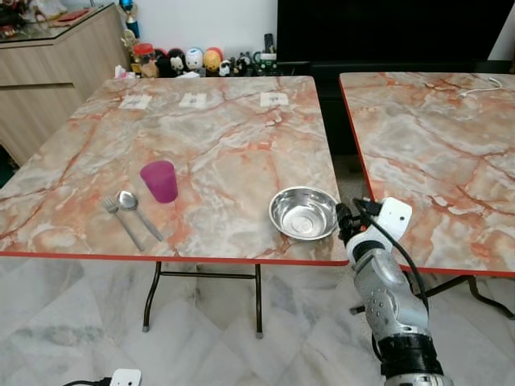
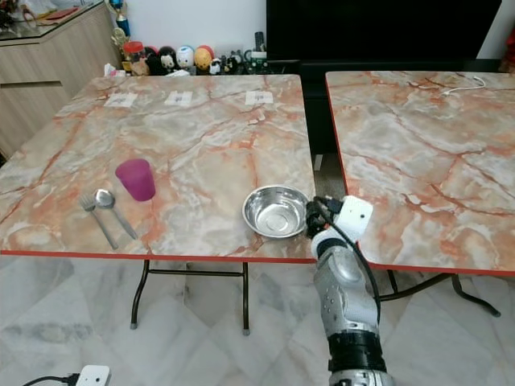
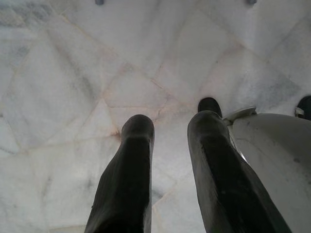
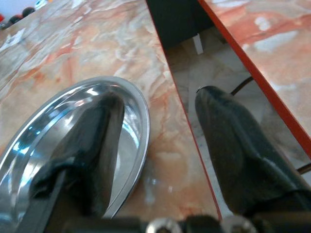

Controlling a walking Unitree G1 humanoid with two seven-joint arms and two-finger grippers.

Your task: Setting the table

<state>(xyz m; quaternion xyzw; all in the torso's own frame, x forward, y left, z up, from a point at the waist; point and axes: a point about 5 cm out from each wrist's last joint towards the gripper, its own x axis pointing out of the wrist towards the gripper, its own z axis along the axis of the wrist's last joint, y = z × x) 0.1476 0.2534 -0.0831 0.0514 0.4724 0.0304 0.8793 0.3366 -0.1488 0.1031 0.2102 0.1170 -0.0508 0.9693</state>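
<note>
Steel bowl (image 1: 303, 213) near the table (image 1: 201, 129) edge, right gripper (image 4: 160, 126) at its three o'clock, fingers spread with nothing held, fingertips hidden from the head view, cup (image 1: 159, 181), spoon (image 1: 129, 201) and fork (image 1: 113, 207) at nine o'clock, left gripper (image 3: 170, 131) parted over floor.

Right arm (image 1: 390, 301): silver ribbed casing, black collar band low down, white wrist module, black cable looping alongside. Gripper fingers (image 4: 233, 150): black, long, apparently matte rubber; screw heads visible at base.
</note>
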